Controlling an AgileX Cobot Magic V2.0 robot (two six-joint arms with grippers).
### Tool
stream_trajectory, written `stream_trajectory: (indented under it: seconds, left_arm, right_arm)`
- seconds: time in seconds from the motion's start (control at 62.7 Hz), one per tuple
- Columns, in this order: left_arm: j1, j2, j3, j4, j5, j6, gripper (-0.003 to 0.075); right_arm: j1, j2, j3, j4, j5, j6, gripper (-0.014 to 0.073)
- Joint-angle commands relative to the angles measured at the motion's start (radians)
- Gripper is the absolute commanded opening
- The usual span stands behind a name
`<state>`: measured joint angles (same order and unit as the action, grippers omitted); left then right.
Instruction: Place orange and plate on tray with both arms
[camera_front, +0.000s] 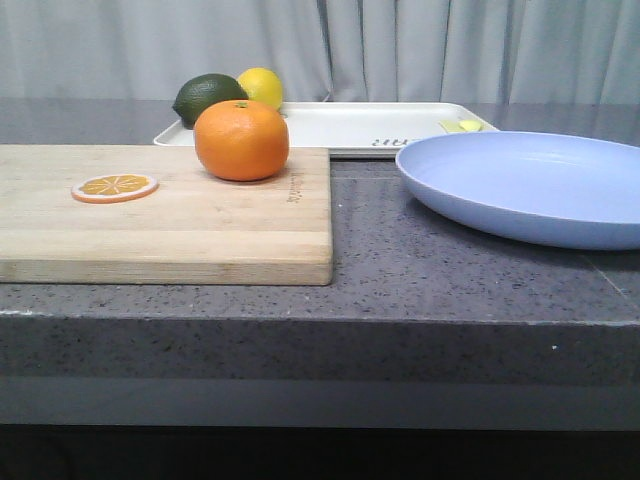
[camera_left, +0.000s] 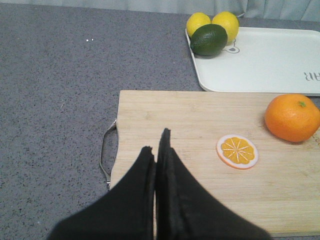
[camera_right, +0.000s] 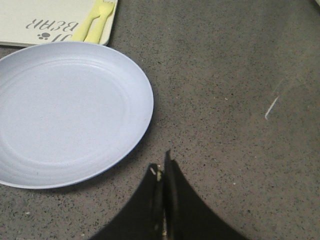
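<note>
The round, dimpled bright-orange orange (camera_front: 241, 140) sits on the pale wooden cutting board (camera_front: 180, 225), at 3 o'clock from the flat orange slice (camera_front: 114, 187). At 12 o'clock lies the off-white rimmed tray (camera_front: 350, 125), its lettering partly cut off. The matte lavender-blue plate (camera_front: 530, 185) rests on the speckled grey bench (camera_front: 450, 270), probably just clear of the tray. Left fingers (camera_left: 156, 150) and right fingers (camera_right: 161, 172) are pressed together, empty.

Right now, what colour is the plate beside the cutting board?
Pale lavender-blue, plain with no pattern. The plate shows best in the right wrist view.
</note>
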<state>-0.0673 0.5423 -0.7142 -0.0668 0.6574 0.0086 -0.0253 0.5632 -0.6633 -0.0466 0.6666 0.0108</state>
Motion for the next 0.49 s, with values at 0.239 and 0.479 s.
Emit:
stream_trajectory:
  seconds: [0.239, 0.479]
  left_arm:
    - [0.003, 0.038, -0.026, -0.013, -0.08, -0.009, 0.0574]
    - [-0.093, 0.11, -0.034, -0.05, -0.132, 0.023, 0.064]
  right_arm:
    - [-0.005, 0.036, -0.024, 0.019, -0.049, -0.011, 0.062]
    - [0.037, 0.036, -0.024, 0.07, -0.04, -0.061, 0.0645]
